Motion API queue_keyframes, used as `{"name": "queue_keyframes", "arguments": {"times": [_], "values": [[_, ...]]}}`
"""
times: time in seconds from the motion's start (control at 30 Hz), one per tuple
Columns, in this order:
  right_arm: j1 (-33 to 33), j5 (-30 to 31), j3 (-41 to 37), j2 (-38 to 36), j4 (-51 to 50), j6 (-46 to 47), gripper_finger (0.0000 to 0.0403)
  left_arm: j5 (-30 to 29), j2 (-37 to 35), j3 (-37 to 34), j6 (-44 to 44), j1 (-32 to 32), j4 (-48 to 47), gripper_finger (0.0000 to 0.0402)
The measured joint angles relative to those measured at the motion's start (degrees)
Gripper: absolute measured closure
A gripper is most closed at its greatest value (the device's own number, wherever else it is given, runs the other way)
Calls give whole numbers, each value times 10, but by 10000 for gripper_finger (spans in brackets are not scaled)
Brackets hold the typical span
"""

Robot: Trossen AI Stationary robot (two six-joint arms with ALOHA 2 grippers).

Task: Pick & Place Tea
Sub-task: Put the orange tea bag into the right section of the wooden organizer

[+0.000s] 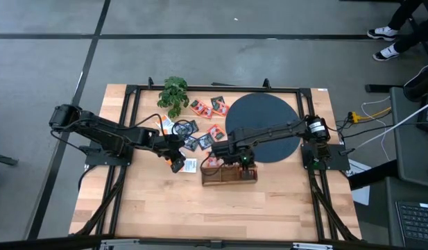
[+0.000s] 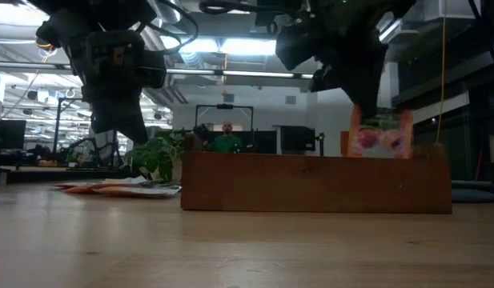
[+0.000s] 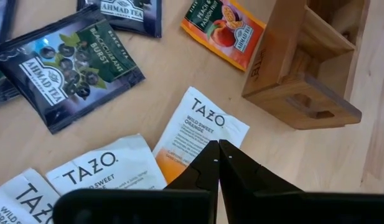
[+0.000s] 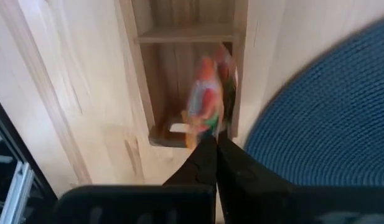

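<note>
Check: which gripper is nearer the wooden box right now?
Right. The right gripper is directly over the wooden box, shut on an orange-red tea packet in its end compartment. The left gripper, shut, is beside the box above a white Tazo packet.

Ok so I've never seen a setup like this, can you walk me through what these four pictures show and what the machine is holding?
This is a robot with two dark arms at a wooden table, each ending in a two-finger tool. One picture looks straight down from above, one looks level across the tabletop, and two come from cameras on the arms' wrists.

On the table lie a black disc, a small green plant, a scatter of tea packets and a wooden box with compartments.

The right tool is shut on an orange-red tea packet, holding it in an end compartment of the box. The low view shows that packet standing up above the box wall.

The left tool is shut and hangs over a white and orange packet; whether it grips it, I cannot tell.
</note>
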Motion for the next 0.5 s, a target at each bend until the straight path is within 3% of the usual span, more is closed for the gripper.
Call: {"name": "queue_keyframes", "arguments": {"times": [0.5], "values": [[-3,4,0,0,21,-18,394,-16,0,0,-16,0,0,394]]}}
